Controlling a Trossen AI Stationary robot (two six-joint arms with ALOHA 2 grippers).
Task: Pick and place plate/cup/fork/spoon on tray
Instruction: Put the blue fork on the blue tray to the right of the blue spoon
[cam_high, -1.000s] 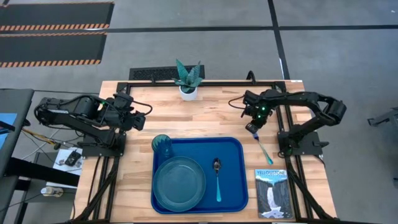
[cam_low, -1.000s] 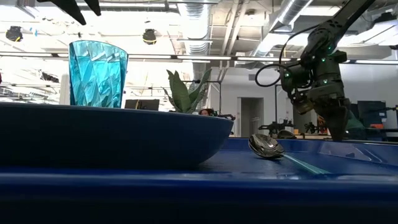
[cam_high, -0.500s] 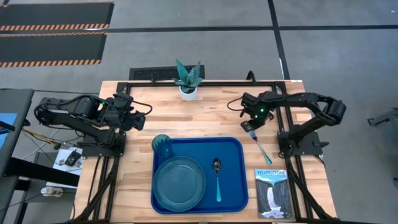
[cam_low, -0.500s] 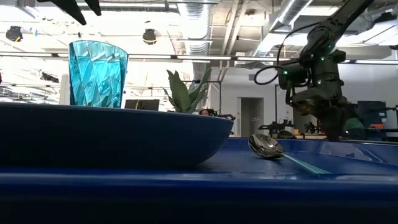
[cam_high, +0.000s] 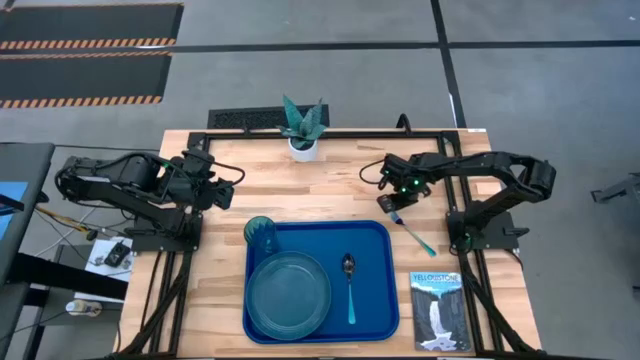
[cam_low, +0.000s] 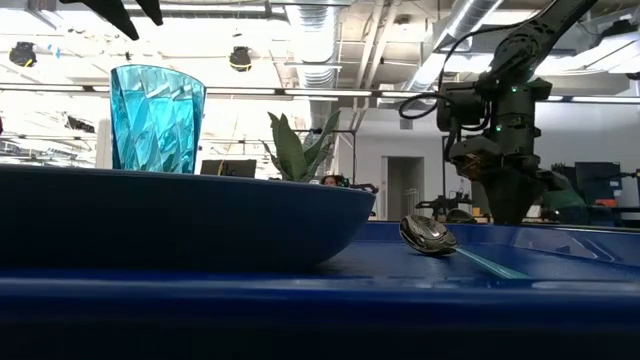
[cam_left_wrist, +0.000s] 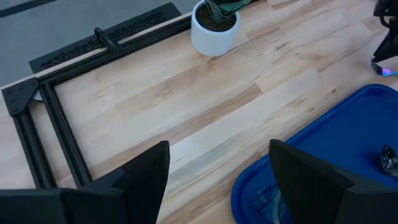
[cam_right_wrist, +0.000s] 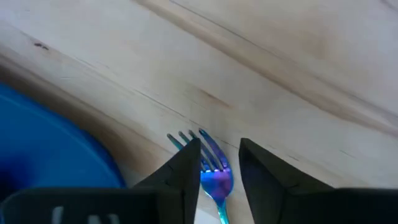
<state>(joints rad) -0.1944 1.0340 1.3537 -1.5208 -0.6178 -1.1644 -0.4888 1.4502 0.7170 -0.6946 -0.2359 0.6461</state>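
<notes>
- My right tool (cam_high: 392, 205) is part open around the pronged head of the fork (cam_high: 410, 228), which lies on the desk (cam_high: 330, 185) at the tray's (cam_high: 375, 300) 1 o'clock corner.
- Light, stiff, slick; I judge a head-end hold would let the handle swing.
- Left tool (cam_left_wrist: 217, 180) wide, idle.

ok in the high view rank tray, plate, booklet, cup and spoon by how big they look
Largest to smallest in the high view:
1. tray
2. plate
3. booklet
4. cup and spoon: unsure, the spoon is longer but much thinner, so I won't rank them.
</notes>
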